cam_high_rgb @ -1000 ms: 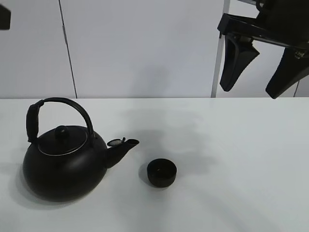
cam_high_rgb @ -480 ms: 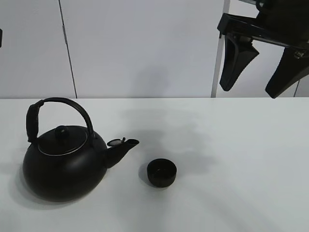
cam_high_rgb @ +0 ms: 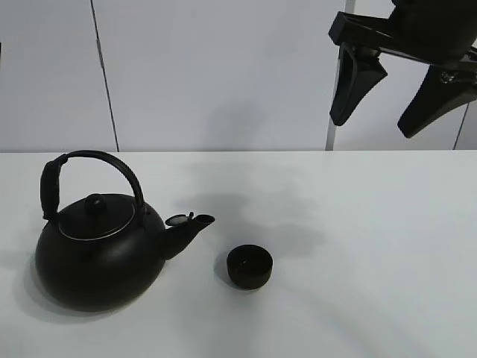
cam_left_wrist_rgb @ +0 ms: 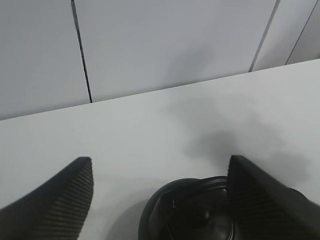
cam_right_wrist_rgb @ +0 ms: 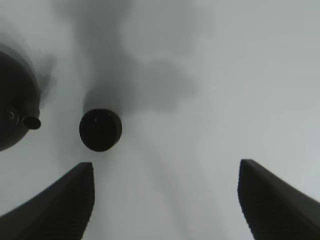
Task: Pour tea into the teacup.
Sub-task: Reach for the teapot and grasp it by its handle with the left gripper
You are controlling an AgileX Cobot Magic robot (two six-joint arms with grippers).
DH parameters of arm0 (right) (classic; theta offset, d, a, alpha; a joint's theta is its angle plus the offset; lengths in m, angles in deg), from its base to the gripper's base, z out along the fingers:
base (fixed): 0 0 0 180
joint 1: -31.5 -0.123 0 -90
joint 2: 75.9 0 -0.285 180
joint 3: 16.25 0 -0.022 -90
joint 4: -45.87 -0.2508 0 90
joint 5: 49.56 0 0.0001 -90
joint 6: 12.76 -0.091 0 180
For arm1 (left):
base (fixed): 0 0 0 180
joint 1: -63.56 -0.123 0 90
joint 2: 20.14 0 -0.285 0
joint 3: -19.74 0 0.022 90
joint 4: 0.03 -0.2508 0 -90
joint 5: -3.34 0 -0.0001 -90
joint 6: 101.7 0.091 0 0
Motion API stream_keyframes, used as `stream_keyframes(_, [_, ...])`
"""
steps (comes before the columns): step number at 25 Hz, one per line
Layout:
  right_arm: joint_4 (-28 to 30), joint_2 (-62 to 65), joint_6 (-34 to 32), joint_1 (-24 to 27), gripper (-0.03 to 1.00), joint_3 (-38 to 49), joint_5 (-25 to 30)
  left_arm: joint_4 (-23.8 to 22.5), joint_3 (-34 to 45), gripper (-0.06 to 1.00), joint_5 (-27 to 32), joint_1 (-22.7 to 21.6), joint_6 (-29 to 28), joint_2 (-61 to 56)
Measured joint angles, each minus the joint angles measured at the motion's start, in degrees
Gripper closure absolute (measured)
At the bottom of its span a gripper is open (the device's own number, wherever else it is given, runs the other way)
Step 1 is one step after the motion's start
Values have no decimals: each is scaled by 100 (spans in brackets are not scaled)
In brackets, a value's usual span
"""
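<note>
Black teacup (cam_high_rgb: 250, 266) well below right gripper (cam_high_rgb: 373, 125)

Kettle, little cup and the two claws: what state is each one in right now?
kettle: upright on the table, lid on, handle raised, nothing holding it.
teacup: upright beside the spout, not touching it; contents not visible.
left claw: open, empty, above the kettle.
right claw: open, empty, high above the table.

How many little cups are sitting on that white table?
1. The teacup stands on the table, beside the spout of the kettle, not touching it. None seems hidden.
</note>
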Motion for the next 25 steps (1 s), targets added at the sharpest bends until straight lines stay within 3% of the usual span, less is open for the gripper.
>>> stream_keyframes(4, [0,0,0,0,42,5,-488,-65,14,41,-6,0,-17,0])
stream_keyframes(6, [0,0,0,0,42,5,-756,-558,81,41,-26,0,-373,-5])
stream_keyframes(7, [0,0,0,0,42,5,-902,-936,123,41,-50,0,-706,-5])
stream_keyframes(9, [0,0,0,0,42,5,-1176,-2006,261,41,-204,0,-1895,-5])
stream_keyframes(13, [-13,0,0,0,42,5,-1720,-3676,561,41,-1098,0,-4176,-5])
stream_keyframes(16, [-17,0,0,0,42,5,-2064,-4729,791,41,-1708,0,-5254,-5])
stream_keyframes(18, [-17,0,0,0,42,5,-2241,-5189,947,41,-2061,0,-5667,-5])
stream_keyframes(20, [-17,0,0,0,42,5,-2365,-5492,1160,41,-2413,0,-5952,-5])
stream_keyframes(25, [-17,0,0,0,42,5,-2549,-5638,1569,41,-2754,0,-6080,-5])
